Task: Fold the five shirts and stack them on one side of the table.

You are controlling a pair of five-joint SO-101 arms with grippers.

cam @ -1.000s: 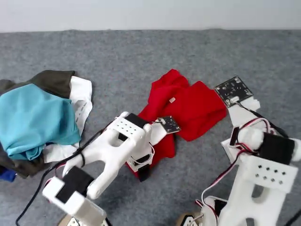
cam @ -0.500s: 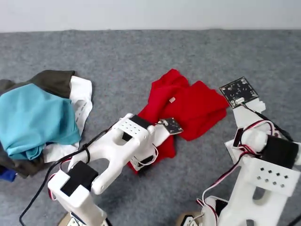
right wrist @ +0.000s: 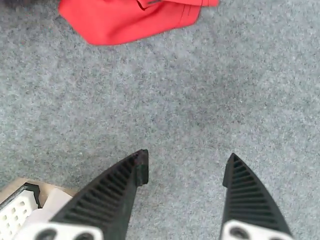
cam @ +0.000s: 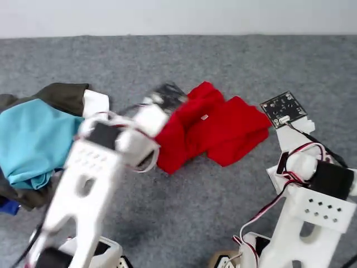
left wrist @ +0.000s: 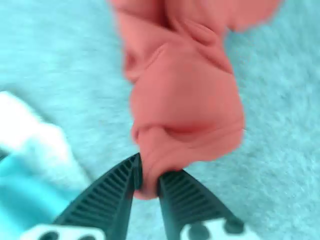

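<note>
A crumpled red shirt (cam: 223,125) lies mid-table on the grey carpet. My left arm (cam: 106,156) stands at its near-left side, by the shirt pile. In the left wrist view my left gripper (left wrist: 147,180) is shut on a bunched fold of the red shirt (left wrist: 185,100), which stretches away from the jaws. My right gripper (right wrist: 185,170) is open over bare carpet, a little short of the red shirt's (right wrist: 130,17) near-right edge, with nothing between its fingers.
A heap of shirts sits at the table's left edge: a teal one (cam: 39,139) on top, a dark olive one (cam: 67,95) and a white one (cam: 97,114) beneath. The right arm's base (cam: 307,212) fills the near right. Grey carpet lies open at the back.
My left arm has swung from the red shirt's near edge up and to the left, dragging that edge of the shirt with it. The right arm has barely moved.
</note>
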